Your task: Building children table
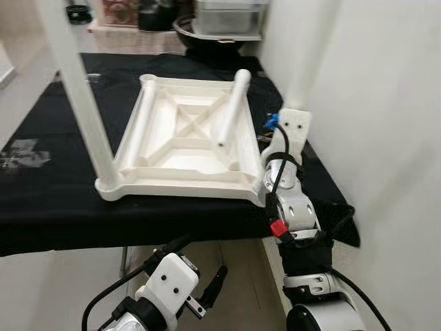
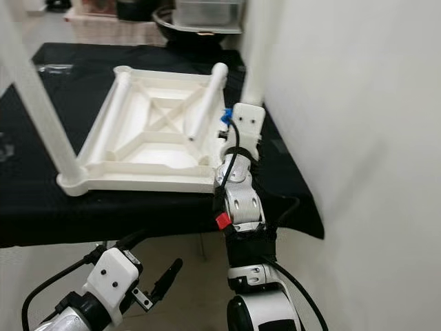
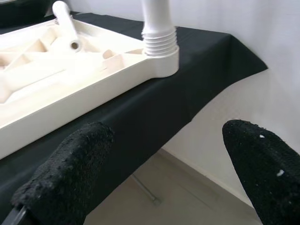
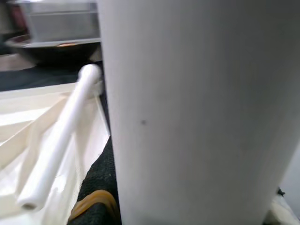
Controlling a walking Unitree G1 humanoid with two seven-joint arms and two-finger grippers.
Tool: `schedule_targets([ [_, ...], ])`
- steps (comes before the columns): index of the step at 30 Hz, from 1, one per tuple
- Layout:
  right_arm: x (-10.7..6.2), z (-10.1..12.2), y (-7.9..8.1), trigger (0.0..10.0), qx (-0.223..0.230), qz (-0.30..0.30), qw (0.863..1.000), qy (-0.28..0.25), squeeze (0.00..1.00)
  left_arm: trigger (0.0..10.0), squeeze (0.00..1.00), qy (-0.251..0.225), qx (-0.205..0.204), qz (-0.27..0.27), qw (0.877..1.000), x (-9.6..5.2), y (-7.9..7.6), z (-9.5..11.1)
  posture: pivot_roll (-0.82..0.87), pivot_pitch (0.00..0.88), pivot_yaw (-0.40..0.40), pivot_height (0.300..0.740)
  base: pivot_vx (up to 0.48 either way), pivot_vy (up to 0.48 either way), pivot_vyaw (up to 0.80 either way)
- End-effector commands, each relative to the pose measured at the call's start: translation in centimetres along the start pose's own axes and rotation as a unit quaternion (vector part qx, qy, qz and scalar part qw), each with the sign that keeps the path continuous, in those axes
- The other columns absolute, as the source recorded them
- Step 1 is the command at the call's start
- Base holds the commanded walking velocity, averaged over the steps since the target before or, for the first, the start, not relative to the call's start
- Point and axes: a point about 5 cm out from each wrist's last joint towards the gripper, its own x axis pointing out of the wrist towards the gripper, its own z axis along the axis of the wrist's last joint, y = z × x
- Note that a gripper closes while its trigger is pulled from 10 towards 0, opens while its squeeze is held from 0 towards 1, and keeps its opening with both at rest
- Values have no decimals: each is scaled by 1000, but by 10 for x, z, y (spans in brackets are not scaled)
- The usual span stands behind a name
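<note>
Your work piece is the white plastic children's tabletop (image 1: 182, 141), lying upside down with its ribbed underside up on the bench draped in black cloth (image 1: 55, 186). Two white round legs already stand upright in corner sockets: one at the near corner on your left (image 1: 79, 89), and one at the near corner on your right (image 3: 158, 28), whose threaded collar sits in its socket in the left wrist view. A third, loose white leg (image 1: 231, 109) lies slanted across the tabletop's right side, one end propped on the far rim and its open end pointing down into the tray, its long axis running away from you. The standing right leg is the piece the next move likely turns on, and it stands right by your right hand (image 1: 293, 124), so the right arm is clearly nearer. Your right hand is raised at the tabletop's near right corner, pressed up close to the standing right leg, which bulks large before its wrist camera; you cannot tell from these pictures whether its fingers are closed on that leg or merely beside it. Your left hand (image 1: 207, 293) is held above bench height, in front of the near edge and well short of the tabletop, its fingers (image 3: 65, 173) spread wide and holding nothing.
</note>
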Motion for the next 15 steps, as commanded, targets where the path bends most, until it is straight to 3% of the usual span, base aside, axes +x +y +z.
schedule_targets([
  [1,-21,-13,31,10000,27,-14,998,58,0,10000,0,7,-5,-2,1000,0,-2,-4,133,147,-116,740,0,0,0],
  [7,-35,-14,43,10000,40,-51,996,65,0,10000,0,8,-5,-2,1000,0,-2,-4,135,147,-120,740,0,0,0],
  [11,-52,-18,57,10000,50,-67,992,93,0,10000,0,8,-5,-2,1000,0,-2,-4,137,149,-124,740,0,0,0],
  [15,-57,-18,62,10000,76,-62,988,120,0,10000,0,9,-5,-1,1000,0,-2,-5,136,150,-122,740,0,0,0],
])
